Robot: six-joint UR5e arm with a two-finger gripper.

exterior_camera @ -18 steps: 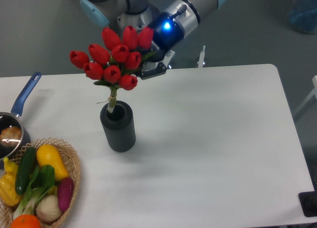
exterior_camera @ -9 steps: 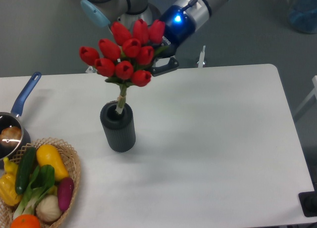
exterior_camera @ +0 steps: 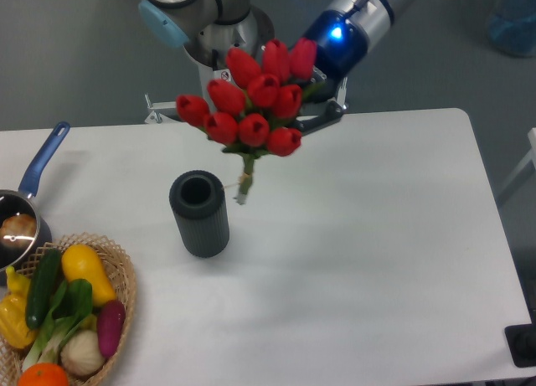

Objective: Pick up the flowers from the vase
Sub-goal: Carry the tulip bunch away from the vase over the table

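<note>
The flowers, a bunch of red tulip buds with green leaves and a short stem, hang in the air above the table, to the upper right of the vase. Their stem end is outside the vase mouth. My gripper reaches in from the upper right behind the buds and is shut on the flowers; its fingertips are mostly hidden by the blooms. The vase, a dark ribbed cylinder, stands upright on the white table with its round mouth showing nothing inside.
A wicker basket with colourful vegetables sits at the front left corner. A blue-handled steel saucepan stands at the left edge. The robot base rises behind the table's far edge.
The gripper has lifted the flowers up and to the right. Their stem, which was inside the vase, has come out of the mouth. The vase has stayed put.
</note>
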